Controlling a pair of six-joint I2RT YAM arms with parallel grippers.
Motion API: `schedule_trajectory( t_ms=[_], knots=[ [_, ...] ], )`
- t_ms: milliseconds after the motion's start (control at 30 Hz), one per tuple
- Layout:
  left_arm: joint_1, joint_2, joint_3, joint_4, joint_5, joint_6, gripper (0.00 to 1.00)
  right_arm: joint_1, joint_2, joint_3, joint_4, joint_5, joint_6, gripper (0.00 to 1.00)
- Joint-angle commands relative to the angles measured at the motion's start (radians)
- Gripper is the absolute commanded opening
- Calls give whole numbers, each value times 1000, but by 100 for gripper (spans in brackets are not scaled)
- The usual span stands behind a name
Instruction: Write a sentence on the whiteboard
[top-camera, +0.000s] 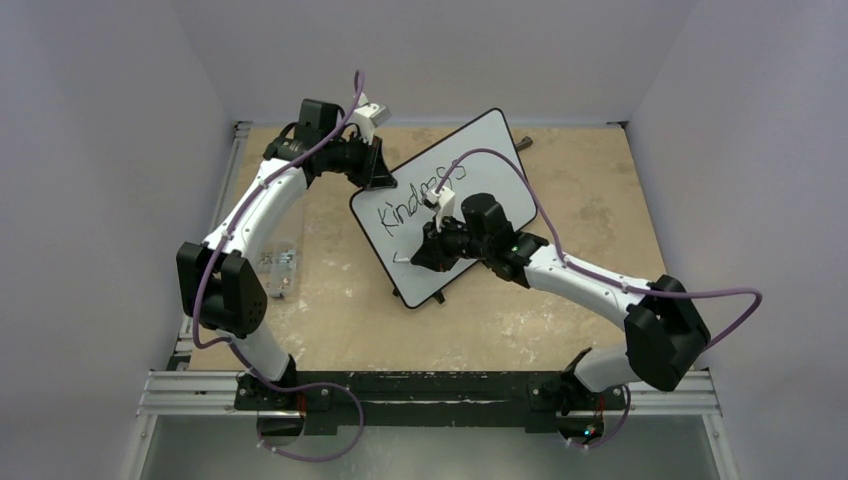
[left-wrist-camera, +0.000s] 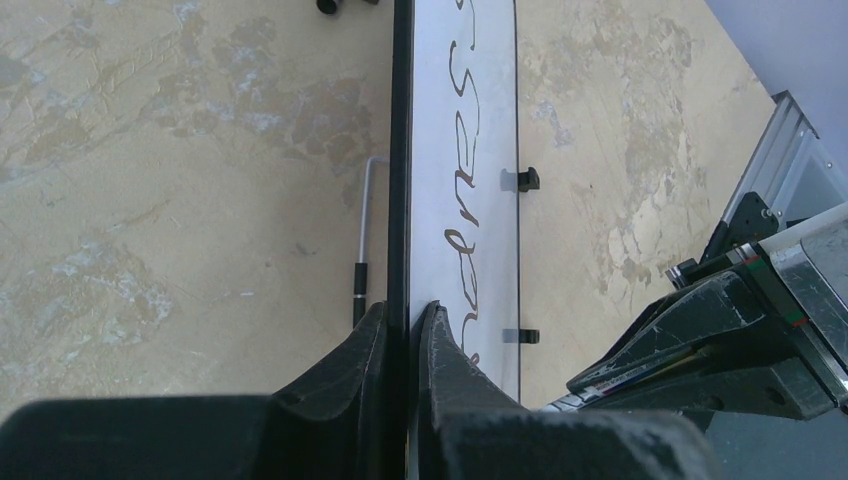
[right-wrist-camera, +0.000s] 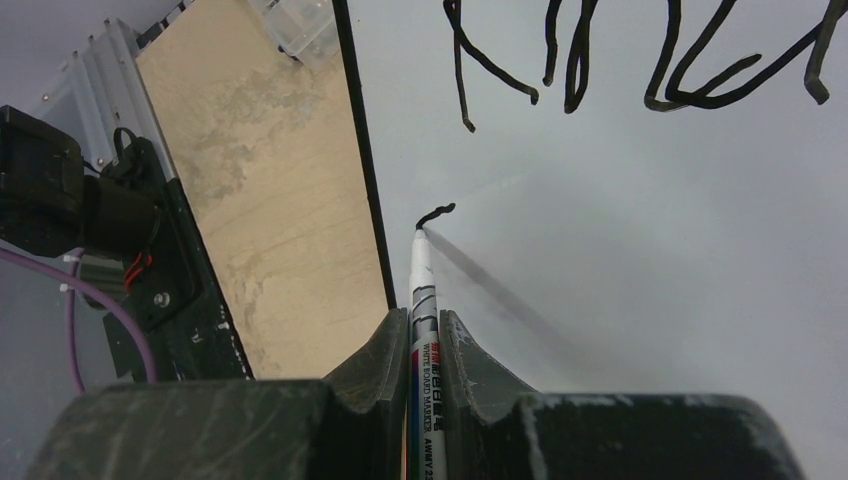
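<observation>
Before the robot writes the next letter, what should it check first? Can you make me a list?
1. Left gripper shut on the whiteboard rim, so the board is held: ok.
2. Right gripper shut on the marker, which points straight ahead: ok.
3. Marker tip at the board, at the end of a small new stroke: ok.
4. New stroke sits below the first line, not on top of it: ok.
5. Bare white room to the right of the tip for more letters: ok.
6. How hard the tip presses on the board: cannot tell.
</observation>
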Motion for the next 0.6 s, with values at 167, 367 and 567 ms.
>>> schedule_trajectory(
  t_ms=[167, 367, 567],
  knots=[
    [-8, 43, -10, -83, -187, 121, 0, -1, -7, -7, -38, 114, -54, 0],
    [-9, 42, -9, -84, -188, 120, 0, -1, -26, -12, -56, 175, -46, 0],
    [-8, 41, -10, -86, -188, 122, 0, -1, -35, -18, -68, 190, -44, 0]
  ],
)
